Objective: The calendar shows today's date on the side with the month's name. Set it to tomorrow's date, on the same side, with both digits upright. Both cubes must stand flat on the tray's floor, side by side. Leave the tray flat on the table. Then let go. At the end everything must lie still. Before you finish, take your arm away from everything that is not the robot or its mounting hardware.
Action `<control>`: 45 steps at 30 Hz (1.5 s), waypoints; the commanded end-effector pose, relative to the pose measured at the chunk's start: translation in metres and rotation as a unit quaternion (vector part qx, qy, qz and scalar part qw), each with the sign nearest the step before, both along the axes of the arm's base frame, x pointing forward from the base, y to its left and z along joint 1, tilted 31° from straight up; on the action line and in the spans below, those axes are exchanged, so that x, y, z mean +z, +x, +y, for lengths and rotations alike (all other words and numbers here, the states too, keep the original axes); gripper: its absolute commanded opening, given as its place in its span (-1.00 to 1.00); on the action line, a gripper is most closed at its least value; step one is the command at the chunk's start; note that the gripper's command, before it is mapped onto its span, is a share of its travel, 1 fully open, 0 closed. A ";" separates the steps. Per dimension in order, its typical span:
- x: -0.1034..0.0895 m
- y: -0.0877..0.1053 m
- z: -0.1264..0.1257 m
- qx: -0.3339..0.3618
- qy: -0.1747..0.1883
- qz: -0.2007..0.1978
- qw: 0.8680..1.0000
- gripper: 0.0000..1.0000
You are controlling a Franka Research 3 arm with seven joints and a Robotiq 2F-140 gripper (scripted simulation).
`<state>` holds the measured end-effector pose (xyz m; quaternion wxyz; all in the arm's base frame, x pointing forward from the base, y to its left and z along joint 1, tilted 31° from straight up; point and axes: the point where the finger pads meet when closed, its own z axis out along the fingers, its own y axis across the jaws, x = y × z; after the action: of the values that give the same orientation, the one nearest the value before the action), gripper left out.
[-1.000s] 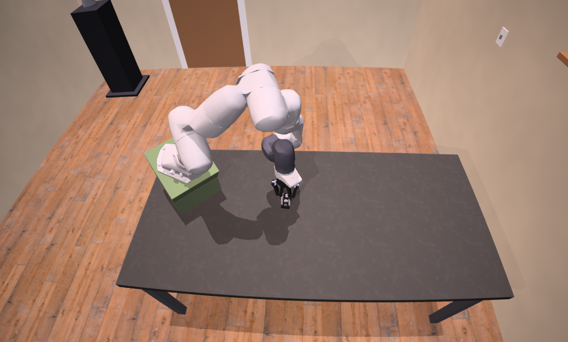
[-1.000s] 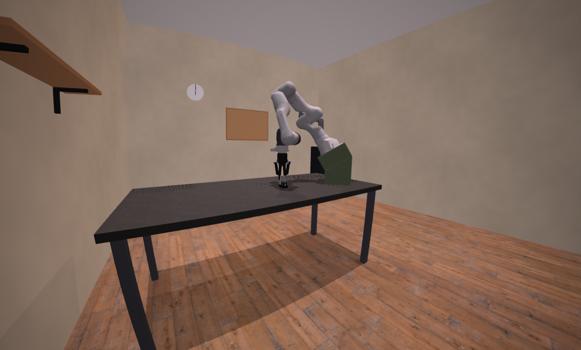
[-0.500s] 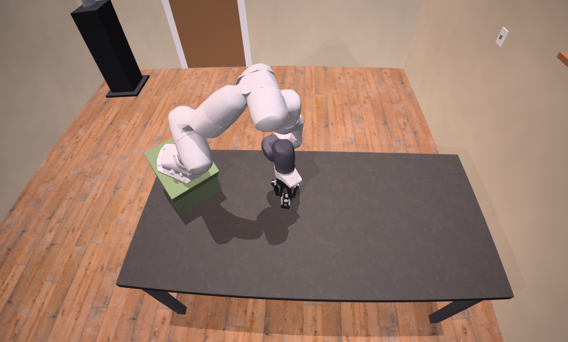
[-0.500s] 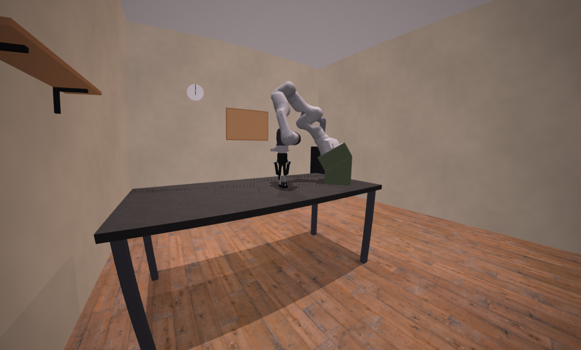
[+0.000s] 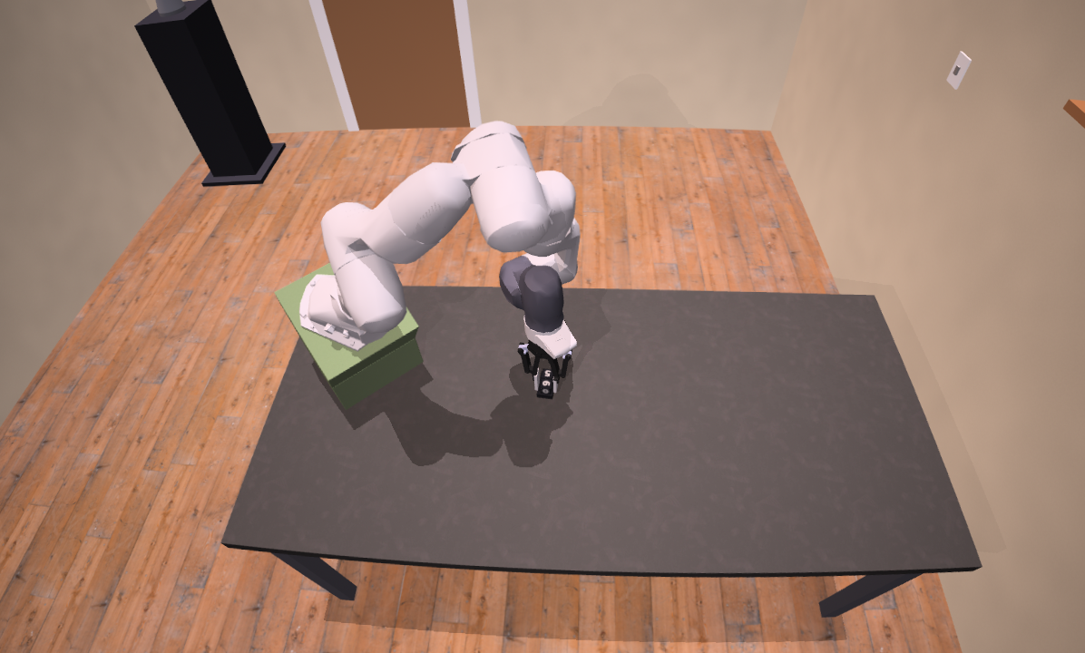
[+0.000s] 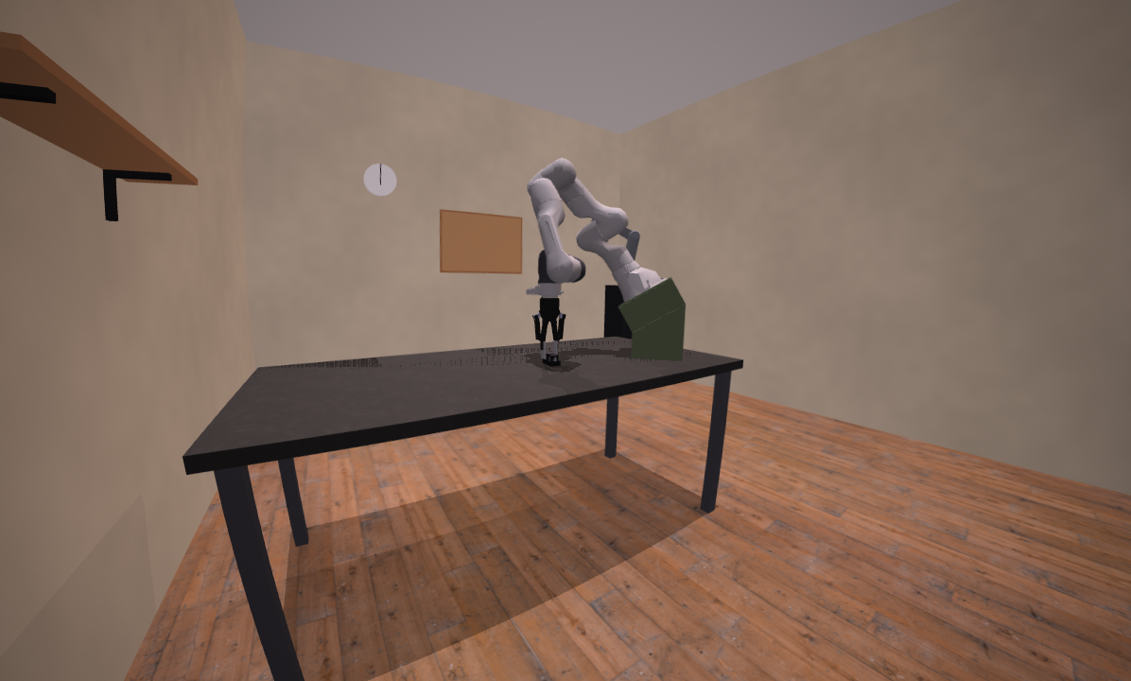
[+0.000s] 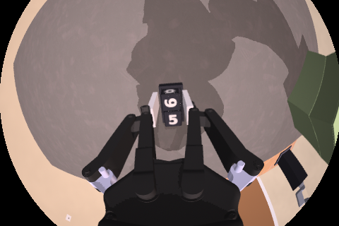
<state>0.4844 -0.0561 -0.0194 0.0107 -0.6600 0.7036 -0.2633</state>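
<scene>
The calendar stands on the dark table near its back left part. In the wrist view two dark cubes sit in line, one showing 6 and one showing 5 on top. My white fingertips show on either side of them. The month's name is not visible. My gripper reaches straight down over the calendar. Its fingers stand a little apart on the two sides of the tray, close to its walls, gripping nothing.
The arm's green base block stands at the table's back left corner, close to the calendar. A black pillar stands on the floor behind. The table's back edge runs just behind the gripper.
</scene>
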 end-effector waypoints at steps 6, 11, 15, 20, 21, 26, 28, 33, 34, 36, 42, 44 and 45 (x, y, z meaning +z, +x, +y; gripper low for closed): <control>0.000 0.000 -0.001 0.000 -0.002 -0.001 1.000 -0.44; 0.006 -0.002 0.002 0.000 -0.002 -0.001 1.000 -0.44; 0.010 -0.004 0.004 0.000 -0.002 -0.001 1.000 -0.44; 0.028 -0.012 0.011 0.000 -0.002 -0.001 1.000 -0.44; 0.032 -0.013 0.012 0.000 -0.002 -0.001 1.000 -0.44; 0.056 -0.023 0.022 0.000 -0.002 -0.001 1.000 -0.44; 0.064 -0.027 0.026 0.000 -0.002 -0.001 1.000 -0.44; 0.073 -0.031 0.030 0.000 -0.002 -0.001 1.000 -0.44; 0.075 -0.032 0.031 0.000 -0.002 -0.001 1.000 -0.44; 0.077 -0.033 0.031 0.000 -0.002 -0.001 1.000 -0.44; 0.077 -0.033 0.031 0.000 -0.002 -0.001 1.000 1.00; 0.077 -0.033 0.031 0.000 -0.002 -0.001 1.000 1.00; 0.077 -0.033 0.031 0.000 -0.002 -0.001 1.000 1.00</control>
<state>0.4544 -0.0213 0.0570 0.0416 -0.6349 0.7216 -0.2727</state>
